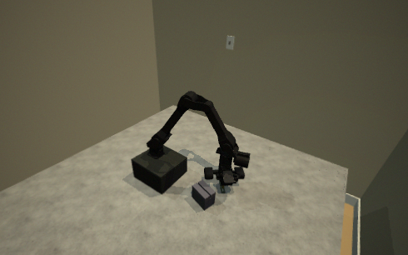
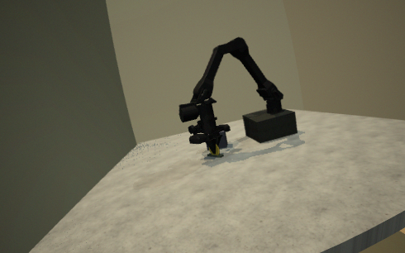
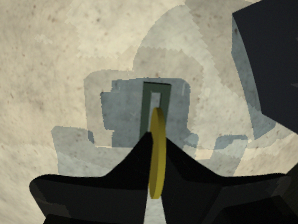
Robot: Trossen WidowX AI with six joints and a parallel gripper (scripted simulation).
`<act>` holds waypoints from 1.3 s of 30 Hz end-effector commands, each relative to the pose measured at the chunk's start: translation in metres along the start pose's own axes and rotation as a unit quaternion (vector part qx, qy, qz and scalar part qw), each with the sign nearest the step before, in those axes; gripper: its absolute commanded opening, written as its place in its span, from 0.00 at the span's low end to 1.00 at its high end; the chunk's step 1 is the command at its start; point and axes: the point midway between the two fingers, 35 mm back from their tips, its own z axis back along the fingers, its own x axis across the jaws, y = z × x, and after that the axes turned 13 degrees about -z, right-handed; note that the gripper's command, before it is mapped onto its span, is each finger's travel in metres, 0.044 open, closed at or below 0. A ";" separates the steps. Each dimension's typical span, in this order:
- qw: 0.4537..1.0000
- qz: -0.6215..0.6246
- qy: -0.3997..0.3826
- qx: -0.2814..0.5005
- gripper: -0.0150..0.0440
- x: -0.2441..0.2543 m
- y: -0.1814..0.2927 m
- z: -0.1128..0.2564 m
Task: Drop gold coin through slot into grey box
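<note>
My gripper (image 1: 223,188) (image 2: 214,151) (image 3: 152,137) points down and is shut on the gold coin (image 2: 216,150) (image 3: 157,160), with a finger on each flat side. The coin is upright, edge-on in the wrist view. The dark-green holder (image 3: 145,112) is directly below it; in the exterior view the coin's lower edge is at the holder, and I cannot tell whether it touches. The fingers hide part of the coin and holder. The closed grey box (image 1: 203,197) (image 2: 224,140) (image 3: 267,70) stands close beside the gripper, its slot visible along the lid in the top view.
The arm's dark base block (image 1: 159,171) (image 2: 270,126) stands on the same pale table (image 1: 102,221) (image 2: 143,215), to the left of the box and the gripper in the top view. In the wrist view the box's dark side is at the upper right, close to the right finger. Walls rise behind the table.
</note>
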 end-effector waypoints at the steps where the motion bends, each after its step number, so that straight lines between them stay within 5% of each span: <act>1: 1.000 -0.003 0.000 -0.001 0.25 0.001 -0.001 0.007; 39: 1.000 0.009 0.000 -0.002 0.25 0.001 0.000 0.094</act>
